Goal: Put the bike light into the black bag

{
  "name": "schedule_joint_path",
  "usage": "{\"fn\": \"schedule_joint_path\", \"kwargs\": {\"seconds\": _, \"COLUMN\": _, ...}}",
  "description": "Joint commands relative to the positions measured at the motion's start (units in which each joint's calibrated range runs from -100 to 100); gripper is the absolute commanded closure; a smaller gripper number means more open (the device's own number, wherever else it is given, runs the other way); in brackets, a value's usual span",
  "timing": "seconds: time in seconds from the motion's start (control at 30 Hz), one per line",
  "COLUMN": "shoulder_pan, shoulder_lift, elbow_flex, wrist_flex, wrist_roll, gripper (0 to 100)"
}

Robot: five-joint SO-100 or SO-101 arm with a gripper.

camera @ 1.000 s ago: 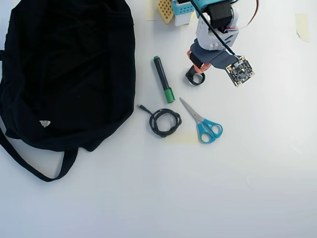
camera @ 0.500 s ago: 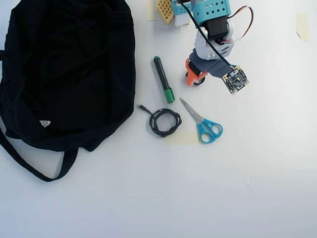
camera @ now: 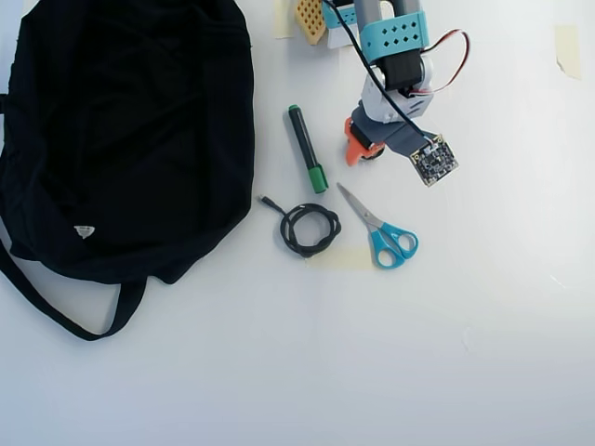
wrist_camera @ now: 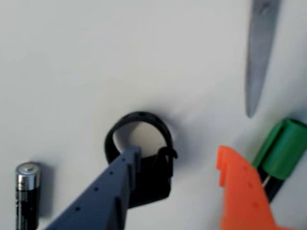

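Note:
The bike light [wrist_camera: 152,181], a small black ring with a chunky block, lies on the white table in the wrist view. My gripper [wrist_camera: 177,155] is open and low over it. The blue-grey finger [wrist_camera: 110,187] overlaps the block's left side. The orange finger [wrist_camera: 240,191] stands apart to the right. In the overhead view the gripper [camera: 364,149] hides the light. The black bag [camera: 121,130] lies at the left with its strap [camera: 56,316] trailing toward the front and a small white label [camera: 84,231].
A black battery with a silver end [wrist_camera: 26,196] lies left of the light. A green marker [wrist_camera: 280,151] [camera: 306,149] and scissors [wrist_camera: 259,52] [camera: 381,228] lie close by. A coiled black cable [camera: 310,229] lies between bag and scissors.

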Motion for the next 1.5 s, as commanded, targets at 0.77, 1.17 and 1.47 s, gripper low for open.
{"fn": "schedule_joint_path", "kwargs": {"seconds": 0.77, "shoulder_pan": 1.1, "shoulder_lift": 5.2, "elbow_flex": 1.8, "wrist_flex": -5.2, "wrist_roll": 0.2, "gripper": 79}}
{"fn": "schedule_joint_path", "kwargs": {"seconds": 1.17, "shoulder_pan": 1.0, "shoulder_lift": 5.1, "elbow_flex": 1.3, "wrist_flex": -5.2, "wrist_roll": -0.4, "gripper": 97}}
{"fn": "schedule_joint_path", "kwargs": {"seconds": 1.47, "shoulder_pan": 0.7, "shoulder_lift": 2.0, "elbow_flex": -4.3, "wrist_flex": -1.9, "wrist_roll": -3.1, "gripper": 98}}
